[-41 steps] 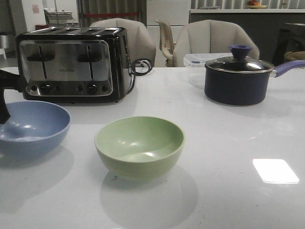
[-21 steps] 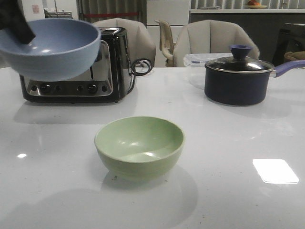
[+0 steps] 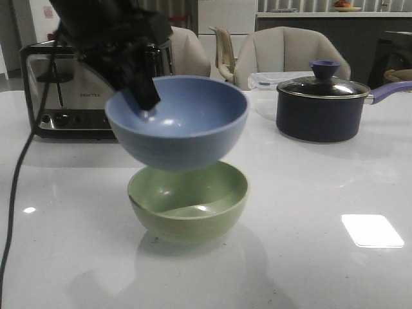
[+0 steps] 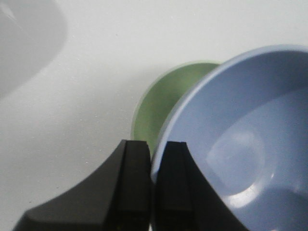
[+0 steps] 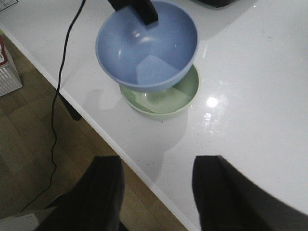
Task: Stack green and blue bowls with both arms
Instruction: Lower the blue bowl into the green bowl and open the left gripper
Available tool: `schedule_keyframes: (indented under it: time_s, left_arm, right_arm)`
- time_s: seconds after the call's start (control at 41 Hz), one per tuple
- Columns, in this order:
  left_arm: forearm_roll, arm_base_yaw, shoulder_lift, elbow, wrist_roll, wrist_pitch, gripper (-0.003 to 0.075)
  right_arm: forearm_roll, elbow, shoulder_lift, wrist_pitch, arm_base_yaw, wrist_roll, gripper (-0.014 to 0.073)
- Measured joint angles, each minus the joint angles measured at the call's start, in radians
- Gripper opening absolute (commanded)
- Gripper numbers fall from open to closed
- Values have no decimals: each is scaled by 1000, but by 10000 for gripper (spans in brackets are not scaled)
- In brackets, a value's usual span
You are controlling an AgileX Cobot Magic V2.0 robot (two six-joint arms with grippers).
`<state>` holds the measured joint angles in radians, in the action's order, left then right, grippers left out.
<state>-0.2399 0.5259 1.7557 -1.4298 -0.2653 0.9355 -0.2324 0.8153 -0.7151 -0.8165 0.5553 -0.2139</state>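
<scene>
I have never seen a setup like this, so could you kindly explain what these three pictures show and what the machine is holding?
It is a robot with two black arms, each ending in a pincer. One picture looks forward over the white table; the other two come from cameras on each wrist. The left pincer grips the rim of a blue bowl, holding it just above a green bowl resting on the table. The right pincer is open, holds nothing and hangs near the table's edge. Behind stand a toaster and a lidded saucepan.
</scene>
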Motion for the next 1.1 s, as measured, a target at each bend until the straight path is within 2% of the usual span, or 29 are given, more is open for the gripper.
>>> schedule_keyframes:
  time_s: [0.244, 0.317, 0.414, 0.536, 0.609, 0.828, 1.096]
  left_arm:
    - [0, 4, 116, 0, 0, -58, 101]
    - [0, 4, 132, 0, 0, -70, 126]
    - [0, 4, 137, -1, 0, -82, 251]
    - [-2, 4, 137, -2, 0, -84, 479]
    - [-2, 4, 137, -5, 0, -81, 551]
    - [-4, 4, 91, -5, 0, -77, 525]
    - [-4, 4, -144, 17, 0, -37, 488]
  right_arm:
    - [0, 0, 0, 0, 0, 0, 444]
    - [0, 0, 0, 0, 0, 0, 444]
    - [0, 0, 0, 0, 0, 0, 444]
    - [0, 0, 0, 0, 0, 0, 444]
    - [0, 0, 0, 0, 0, 0, 444]
    - [0, 0, 0, 0, 0, 0, 444]
    - [0, 0, 0, 0, 0, 0, 444]
